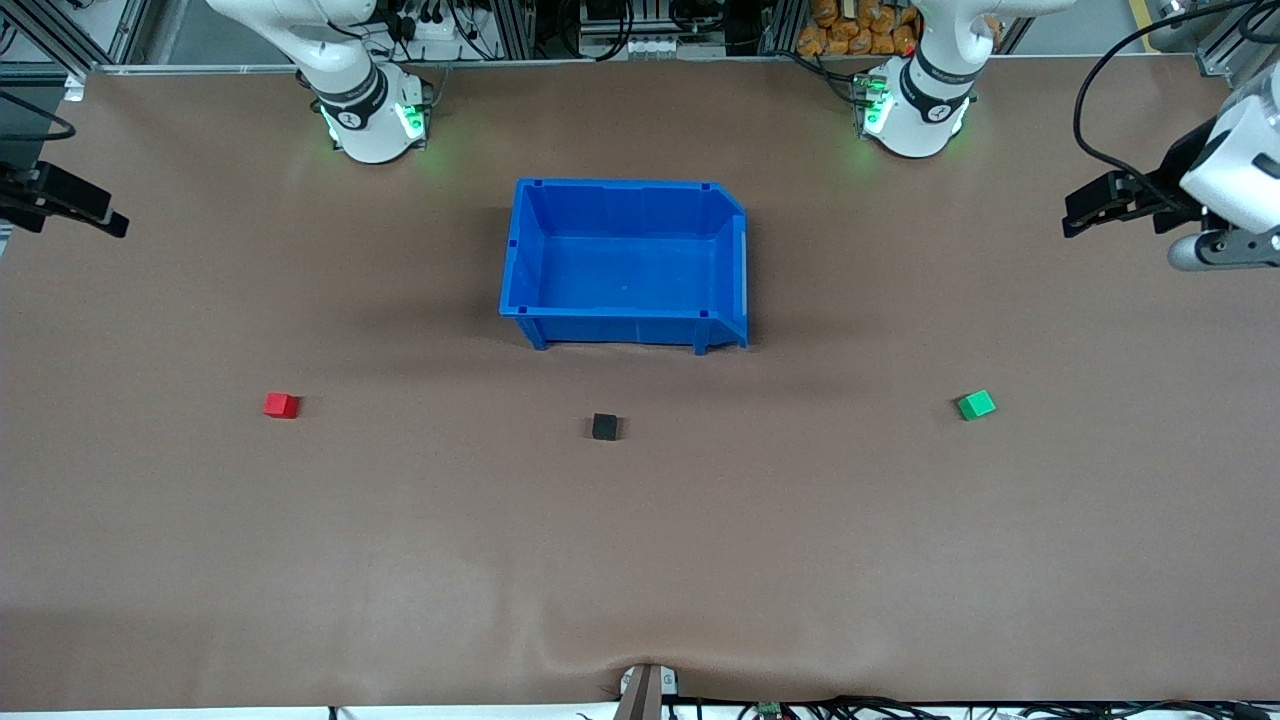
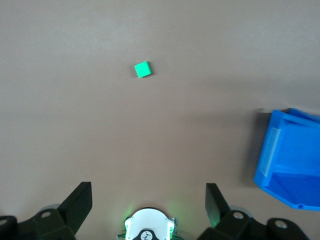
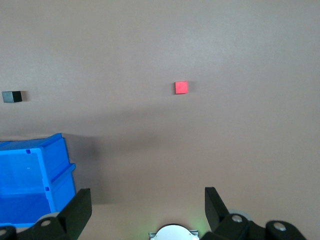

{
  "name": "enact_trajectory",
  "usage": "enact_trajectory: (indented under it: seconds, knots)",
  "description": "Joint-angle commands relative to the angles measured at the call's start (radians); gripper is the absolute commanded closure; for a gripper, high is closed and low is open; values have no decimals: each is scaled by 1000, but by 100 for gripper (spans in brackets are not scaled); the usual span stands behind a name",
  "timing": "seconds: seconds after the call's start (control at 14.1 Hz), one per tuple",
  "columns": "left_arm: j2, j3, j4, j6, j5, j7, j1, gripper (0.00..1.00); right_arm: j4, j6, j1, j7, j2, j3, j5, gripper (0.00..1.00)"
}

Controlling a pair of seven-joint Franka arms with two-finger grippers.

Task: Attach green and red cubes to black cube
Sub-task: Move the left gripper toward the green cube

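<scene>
The black cube (image 1: 604,427) sits on the brown table, nearer the front camera than the blue bin. The red cube (image 1: 281,405) lies toward the right arm's end and shows in the right wrist view (image 3: 181,87), where the black cube (image 3: 12,96) also shows. The green cube (image 1: 976,405) lies toward the left arm's end and shows in the left wrist view (image 2: 143,69). The three cubes lie far apart. My left gripper (image 1: 1072,218) (image 2: 148,200) hangs open and empty over the left arm's end of the table. My right gripper (image 1: 115,222) (image 3: 148,202) hangs open and empty over the right arm's end.
An empty blue bin (image 1: 620,328) stands mid-table between the two arm bases. It also shows in the left wrist view (image 2: 292,160) and the right wrist view (image 3: 30,185). Bare brown table surrounds the cubes.
</scene>
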Motion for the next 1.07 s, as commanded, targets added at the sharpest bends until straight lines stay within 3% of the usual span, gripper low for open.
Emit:
enact_trajectory:
  seconds: [0.0, 0.43, 1.0]
  knots:
    - [17, -5, -54, 70, 51, -14, -7, 0, 7, 0, -19, 0, 4, 14, 22, 0]
    - [67, -5, -197, 281, 46, -20, -2, 0, 18, 26, -10, 10, 28, 18, 30, 0]
    - [167, -5, -515, 773, 46, -22, 70, 0, 36, 25, -14, 8, 39, 18, 31, 0]
